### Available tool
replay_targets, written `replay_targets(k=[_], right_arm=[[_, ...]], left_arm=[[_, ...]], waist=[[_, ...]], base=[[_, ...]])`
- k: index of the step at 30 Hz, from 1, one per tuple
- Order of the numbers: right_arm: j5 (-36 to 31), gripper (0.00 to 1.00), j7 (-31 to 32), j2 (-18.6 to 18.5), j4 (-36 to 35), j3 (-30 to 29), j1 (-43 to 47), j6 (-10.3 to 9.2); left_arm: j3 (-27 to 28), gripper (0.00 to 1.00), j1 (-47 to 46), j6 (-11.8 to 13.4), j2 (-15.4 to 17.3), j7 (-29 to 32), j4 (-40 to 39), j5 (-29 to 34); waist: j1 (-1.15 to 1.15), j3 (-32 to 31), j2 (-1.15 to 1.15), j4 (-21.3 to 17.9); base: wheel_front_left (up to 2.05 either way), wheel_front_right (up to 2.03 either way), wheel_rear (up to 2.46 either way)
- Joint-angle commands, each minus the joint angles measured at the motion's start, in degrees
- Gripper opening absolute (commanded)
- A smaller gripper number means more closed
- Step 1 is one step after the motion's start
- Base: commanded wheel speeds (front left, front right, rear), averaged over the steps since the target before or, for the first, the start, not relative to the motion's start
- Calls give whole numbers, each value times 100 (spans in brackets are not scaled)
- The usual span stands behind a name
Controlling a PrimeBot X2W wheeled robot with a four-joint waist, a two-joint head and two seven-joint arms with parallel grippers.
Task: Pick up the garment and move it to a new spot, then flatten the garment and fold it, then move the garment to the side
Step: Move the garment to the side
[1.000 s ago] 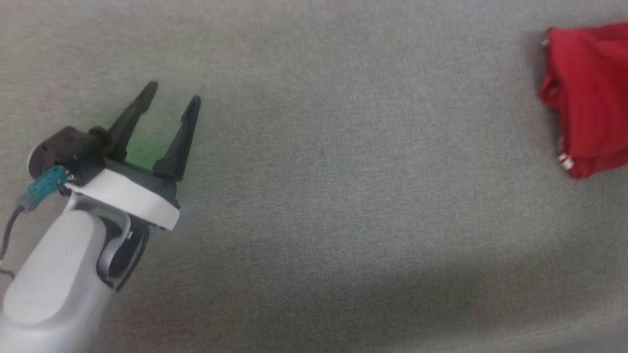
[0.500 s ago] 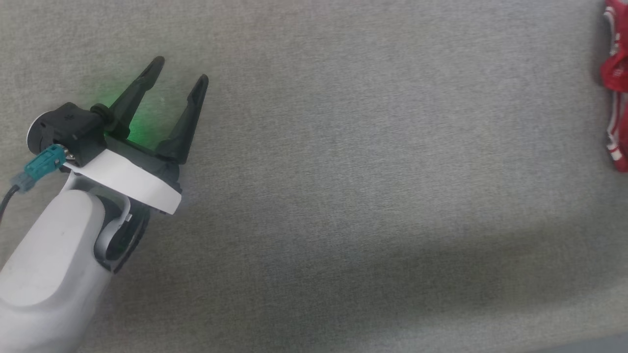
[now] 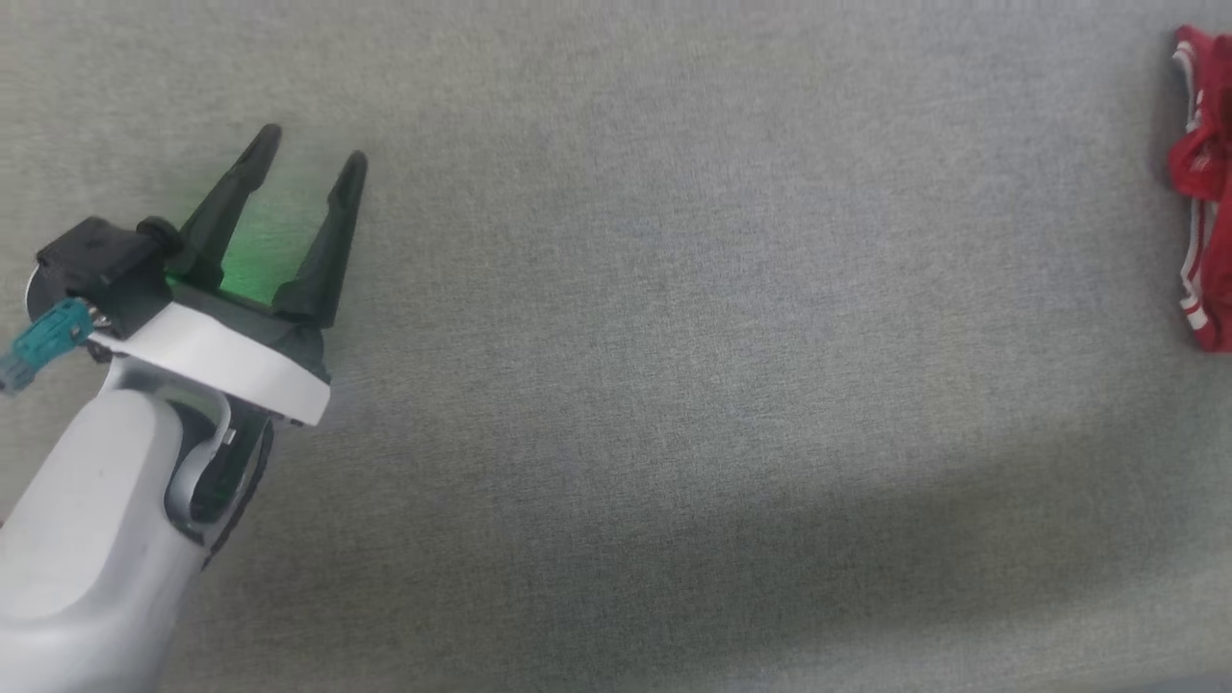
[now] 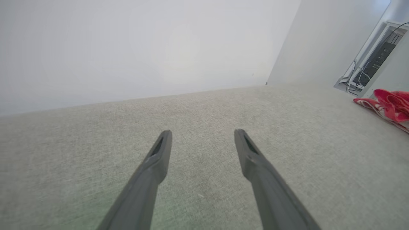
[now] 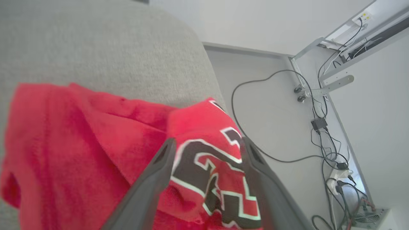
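The garment (image 3: 1203, 192) is a red shirt with white-and-red striped trim, lying bunched at the far right edge of the grey fabric surface (image 3: 674, 337). In the right wrist view the garment (image 5: 80, 137) lies crumpled just beyond the fingers, dark white-outlined lettering facing up. My right gripper (image 5: 207, 143) hovers over it, open, with the lettered fold showing in the gap between the fingers. My left gripper (image 3: 312, 149) is open and holds nothing, far to the left of the shirt. From the left wrist, my left gripper (image 4: 200, 134) points across bare fabric, and the garment (image 4: 391, 105) lies at the right.
The grey surface ends in a rounded edge (image 5: 211, 80) right beside the garment. Below it are the pale floor, a looping black cable (image 5: 255, 127) and a power strip (image 5: 338, 175). A white wall (image 4: 143, 48) rises behind the surface.
In the head view a wide red bundle has shrunk to a narrow strip with striped trim at the right edge. The left gripper has shifted slightly and stays open.
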Motion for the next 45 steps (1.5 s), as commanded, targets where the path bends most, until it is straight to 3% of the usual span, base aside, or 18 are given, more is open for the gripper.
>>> replay_targets(k=[1,15,23,38,45], right_arm=[[76,100,-78,37,-64,-39,15,-1],[1025,100,-849,467,-510,645,566,-1],[1658,100,-1718,665,-798,1212,1514,-1],[1946,100,-2843,956,-1157,1791,2946,-1],[1966,100,-3200,1172,-1214,1735,3474,-1]], left_arm=[[100,100,120,-7,-28,-23,10,26],[986,100,1071,-7,-466,-23,151,185],[1558,100,1828,-7,-726,-23,328,377],[2511,100,2871,-7,-986,-23,263,895],[2560,100,3226,-7,-1051,-23,274,738]], waist=[[0,-148,0,42],[0,-1352,0,536],[0,-2143,0,963],[0,-2796,0,1208],[0,-2953,0,1230]], base=[[0,0,0],[0,0,0],[0,0,0],[0,0,0],[0,0,0]])
